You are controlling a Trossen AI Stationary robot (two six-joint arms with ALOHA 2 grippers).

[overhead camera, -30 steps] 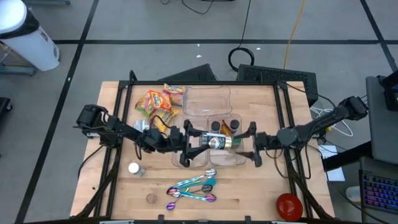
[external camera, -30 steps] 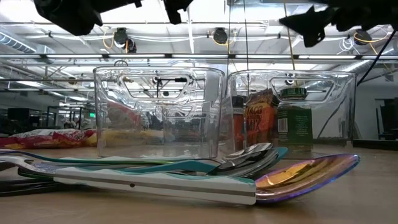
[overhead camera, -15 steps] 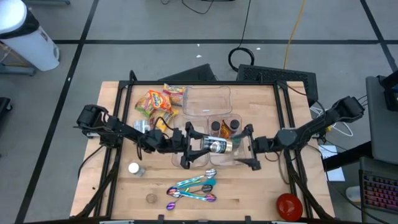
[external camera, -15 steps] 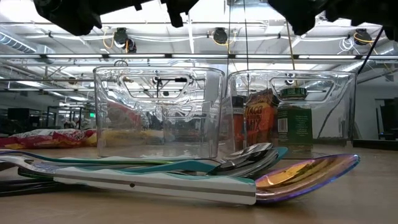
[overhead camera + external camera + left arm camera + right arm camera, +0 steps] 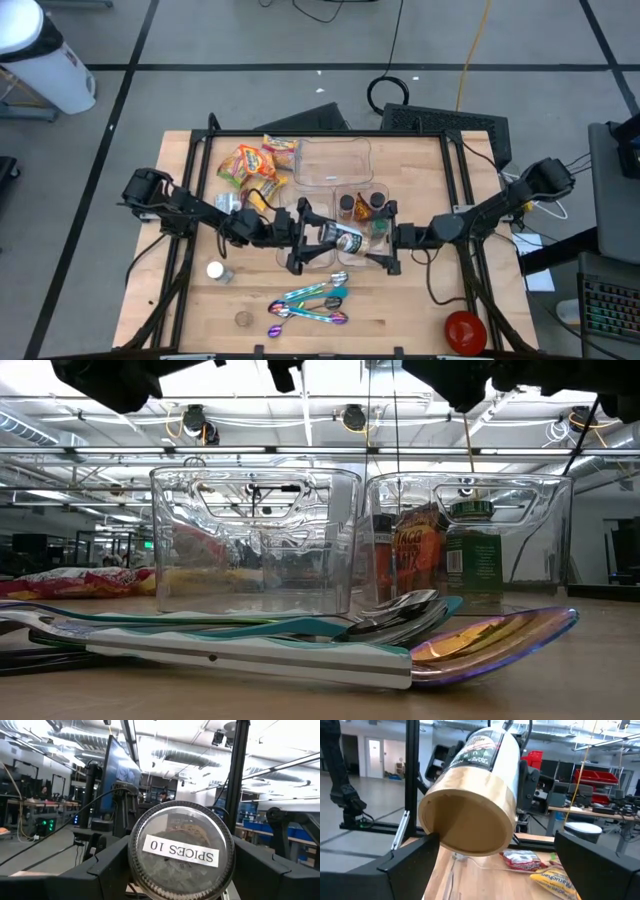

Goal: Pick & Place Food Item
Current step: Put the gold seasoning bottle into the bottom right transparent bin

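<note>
Low in the frame of the high view, the spoons (image 5: 310, 302) lie nearest on the table (image 5: 400, 310), out of my way. Just above them at centre, my left hand (image 5: 322, 236) is clamped on the spice jar (image 5: 347, 239), holding it sideways and clear of the table so its gold bottom faces my right hand (image 5: 381, 250), which I judge is why it is held so: a handover over the clear bins (image 5: 340, 190). My right hand is spread fully wide, grips nothing, and has the jar's bottom just between its fingers (image 5: 410, 865); farther up left lie snack packets (image 5: 248, 162).
</note>
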